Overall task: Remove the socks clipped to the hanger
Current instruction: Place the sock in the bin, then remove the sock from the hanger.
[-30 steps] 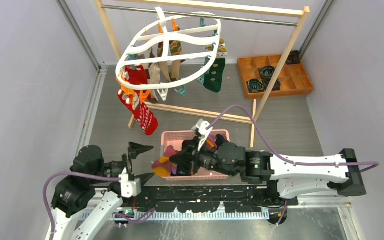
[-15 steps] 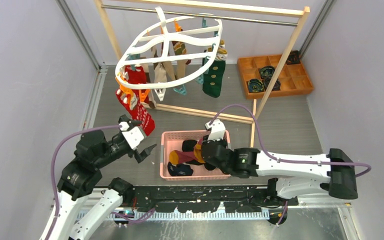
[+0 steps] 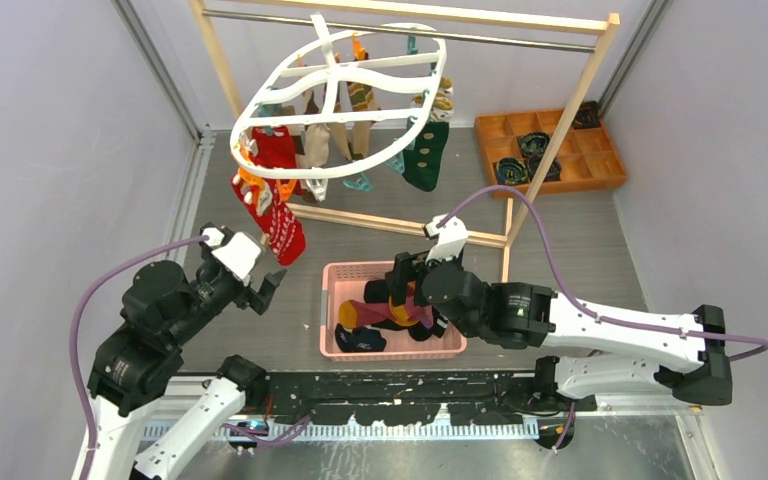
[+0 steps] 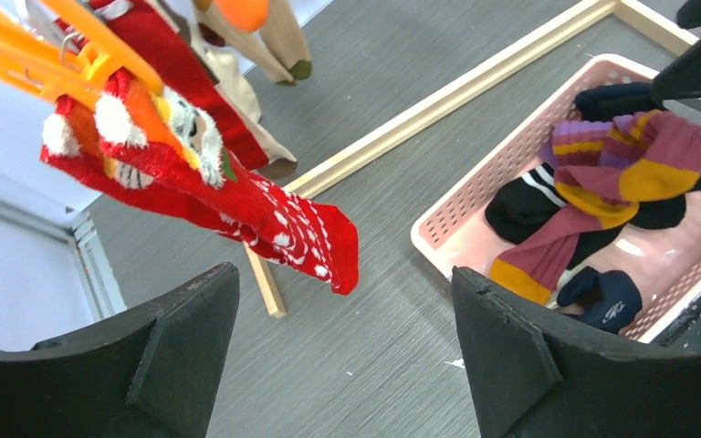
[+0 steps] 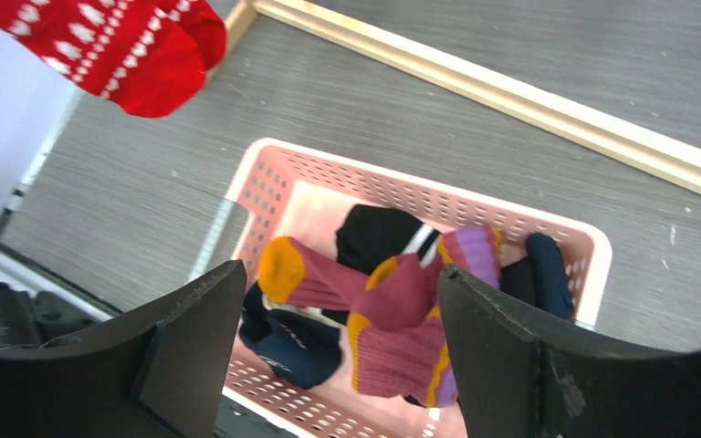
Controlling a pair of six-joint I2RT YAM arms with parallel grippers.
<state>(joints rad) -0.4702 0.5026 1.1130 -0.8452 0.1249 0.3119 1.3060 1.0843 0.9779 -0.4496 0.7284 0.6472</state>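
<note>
The hanger (image 3: 340,172) is seen hung on the rail of a wooden rack (image 3: 561,135) at the far side of the bench (image 3: 580,250), tilted, with socks (image 3: 305,150) clipped beneath it. A red sock (image 3: 278,228) with a white pattern is gripped by orange clips (image 4: 55,64) at the near-left rim and hangs lowest. A dark green sock (image 3: 425,160) hangs at the right. The socks between them are crossed by the frame's bars and overlapped by one another, so they cannot be counted surely; perhaps half a dozen are there.

The left hand (image 3: 268,287) is held near the red sock's toe without touching it, its fingers apart and nothing between them. In its wrist view the sock's upper end is seen held by the orange clips. The right hand (image 3: 401,284) is poised over a pink basket (image 3: 324,300), its fingers likewise spread wide and empty. In the basket a maroon sock (image 5: 402,319) banded yellow and purple is laid across a black sock (image 5: 374,233) and a navy sock (image 5: 292,342); whatever lies below is hidden. Dark items in a compartmented wooden tray (image 3: 560,186) at the far right are too small to be identified.
</note>
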